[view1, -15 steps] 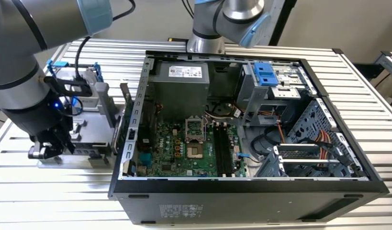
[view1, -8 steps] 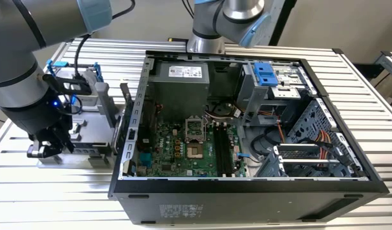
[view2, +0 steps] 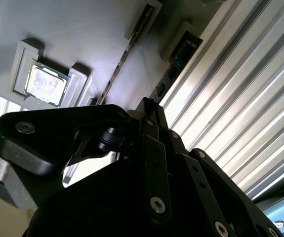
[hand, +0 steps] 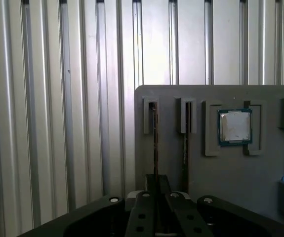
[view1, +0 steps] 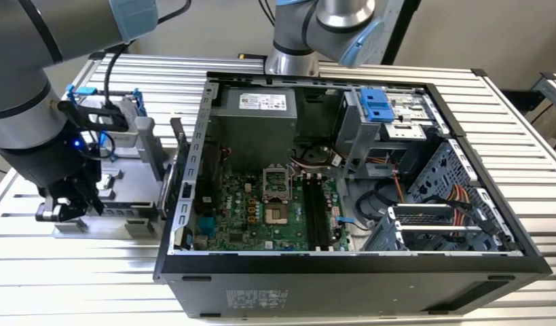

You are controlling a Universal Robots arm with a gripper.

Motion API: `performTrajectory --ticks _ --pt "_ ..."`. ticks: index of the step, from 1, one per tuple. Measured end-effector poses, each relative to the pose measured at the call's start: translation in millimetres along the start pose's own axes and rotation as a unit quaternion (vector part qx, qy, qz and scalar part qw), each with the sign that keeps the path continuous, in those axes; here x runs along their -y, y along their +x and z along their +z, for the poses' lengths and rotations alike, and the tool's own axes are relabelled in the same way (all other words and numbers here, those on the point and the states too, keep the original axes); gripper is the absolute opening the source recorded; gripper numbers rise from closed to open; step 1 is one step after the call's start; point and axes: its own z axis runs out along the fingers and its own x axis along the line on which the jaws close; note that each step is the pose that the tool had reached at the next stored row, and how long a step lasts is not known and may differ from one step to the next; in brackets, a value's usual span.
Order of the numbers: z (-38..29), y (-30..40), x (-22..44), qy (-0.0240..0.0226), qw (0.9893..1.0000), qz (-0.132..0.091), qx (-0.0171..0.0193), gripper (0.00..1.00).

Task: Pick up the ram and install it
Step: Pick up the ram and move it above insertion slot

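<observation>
The ram (hand: 155, 133) is a thin dark stick held on edge above a slot of the grey holder (hand: 181, 173). The holder rests on the slatted table at the exterior view's left (view1: 123, 227). My gripper (hand: 156, 183) is down over this slot, its fingers drawn together on the stick's middle. In the second wrist view the ram (view2: 124, 59) runs straight into the gripper (view2: 149, 106). Another stick (hand: 186, 138) sits in the neighbouring slot. In the exterior view the gripper (view1: 68, 210) hangs low over the holder, left of the open computer case (view1: 350, 265).
A square silver processor (hand: 234, 126) lies in a recess of the holder beside the sticks. Inside the case, the motherboard's long black memory slots (view1: 316, 214) run near the centre. A second robot arm's base (view1: 291, 61) stands behind the case. Blue-railed parts (view1: 123, 115) stand on the holder.
</observation>
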Motion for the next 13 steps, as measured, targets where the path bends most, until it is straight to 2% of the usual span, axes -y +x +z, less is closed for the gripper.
performTrajectory --ticks 13 --pt "-7.8 -0.3 -0.2 0.0000 1.0000 0.000 0.0001 0.00"
